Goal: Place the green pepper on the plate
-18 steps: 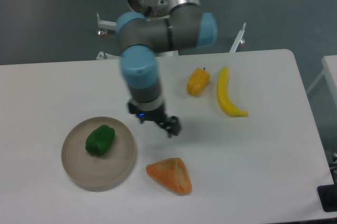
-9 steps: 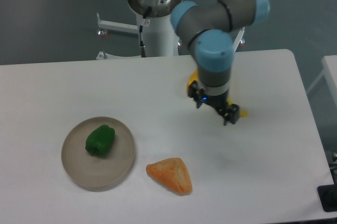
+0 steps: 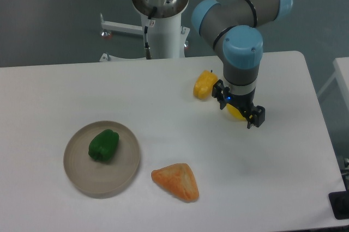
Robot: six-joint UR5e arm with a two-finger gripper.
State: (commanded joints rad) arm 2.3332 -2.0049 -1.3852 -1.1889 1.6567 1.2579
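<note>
Green pepper (image 3: pixel 103 145) sits on the plate (image 3: pixel 82 180), left of centre. Gripper (image 3: pixel 240 109) hangs over the banana (image 3: pixel 233 110) beside the yellow pepper (image 3: pixel 204 84), holding nothing; jaw gap unclear.

- Your UR5e arm (image 3: pixel 240 11) reaches from its base column at the top centre of the camera view out to the right side of the table.
- Its grey links bend at blue-capped joints; the last blue joint sits directly above the wrist.
- The wrist (image 3: pixel 238 87) points straight down.
- Your gripper (image 3: pixel 241 111) hangs below the wrist, black, with a small blue light lit on its body.
- From this angle you cannot tell how far apart the jaws stand.
</note>
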